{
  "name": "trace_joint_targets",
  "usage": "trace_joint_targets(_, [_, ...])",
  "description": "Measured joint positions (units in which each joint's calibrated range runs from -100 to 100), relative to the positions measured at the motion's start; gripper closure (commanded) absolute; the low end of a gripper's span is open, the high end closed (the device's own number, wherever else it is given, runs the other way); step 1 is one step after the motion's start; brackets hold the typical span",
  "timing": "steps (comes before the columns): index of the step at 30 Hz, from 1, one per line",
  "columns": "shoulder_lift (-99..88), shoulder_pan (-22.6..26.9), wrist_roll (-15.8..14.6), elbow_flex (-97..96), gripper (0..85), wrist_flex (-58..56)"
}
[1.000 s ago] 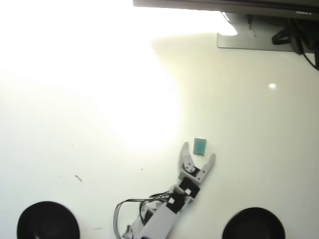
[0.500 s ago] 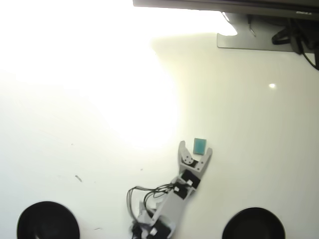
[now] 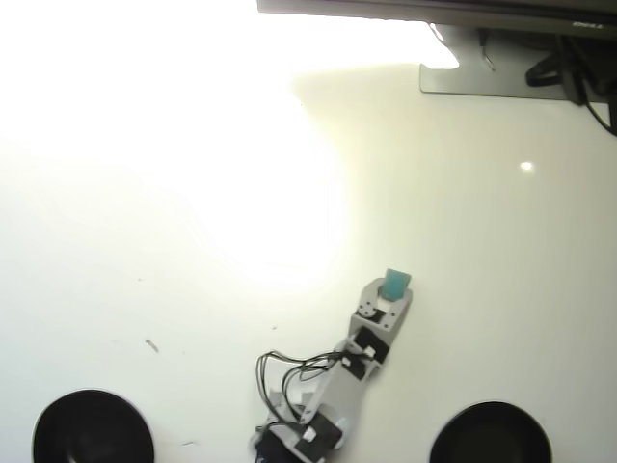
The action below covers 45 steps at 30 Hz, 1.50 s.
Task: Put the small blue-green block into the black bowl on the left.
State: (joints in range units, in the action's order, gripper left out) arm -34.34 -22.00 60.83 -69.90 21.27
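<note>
Since a second ago my jaws have drawn together from a wide spread around the small blue-green block (image 3: 396,285) — now they clamp it, and only its far end peeks out beyond the tips of my end effector (image 3: 389,292).

Taking the block as my landmark, nearest the bottom edge of the overhead view sit two round dark bowls. One, the black bowl (image 3: 93,426), lies far down and to the left of the block, well apart from it. Its twin, the second bowl (image 3: 491,433), lies down and to the right, also well apart. My grey arm (image 3: 333,395) runs from the block down toward the bottom edge, between the bowls, with black cables (image 3: 289,371) looping at its left.

Beyond the block the white table (image 3: 501,251) stretches away — glare washes out its upper left. Farthest up, right of the block, stands a grey monitor base (image 3: 482,77).
</note>
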Motion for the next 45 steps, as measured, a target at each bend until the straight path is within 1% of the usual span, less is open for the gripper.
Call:
trace_joint_targets(2, [-2.1,1.2,-0.2,0.1,81.9,-2.8])
trace_joint_targets(6, [-8.1,4.9,-1.5,0.1,81.9,-7.6])
trace_joint_targets(10, [-14.4,9.9,-4.0,0.0,81.9,-10.8])
trace_joint_targets(15, [-20.1,16.2,-6.8,0.0,81.9,-11.4])
trace_joint_targets(21, [-24.9,25.6,-10.8,1.3,82.0,-11.8])
trace_joint_targets(23, [-26.9,29.0,-12.3,3.1,82.0,-13.2])
trace_joint_targets(26, [-30.3,33.4,-13.6,3.9,82.0,-15.7])
trace_joint_targets(27, [-32.6,36.4,-14.3,3.9,82.0,-17.9])
trace_joint_targets(29, [-34.2,37.6,-14.5,4.2,82.0,-19.3])
trace_joint_targets(31, [-36.6,41.4,-14.7,6.3,82.0,-21.6])
trace_joint_targets(40, [-41.4,51.6,-14.6,11.5,82.0,-26.7])
trace_joint_targets(41, [-41.8,52.9,-14.5,11.6,82.0,-27.1])
trace_joint_targets(42, [-42.0,55.6,-14.3,11.8,82.0,-27.8])
trace_joint_targets(43, [-42.0,55.8,-14.3,11.8,82.0,-27.9])
trace_joint_targets(45, [-41.9,58.5,-14.0,13.1,82.0,-28.9])
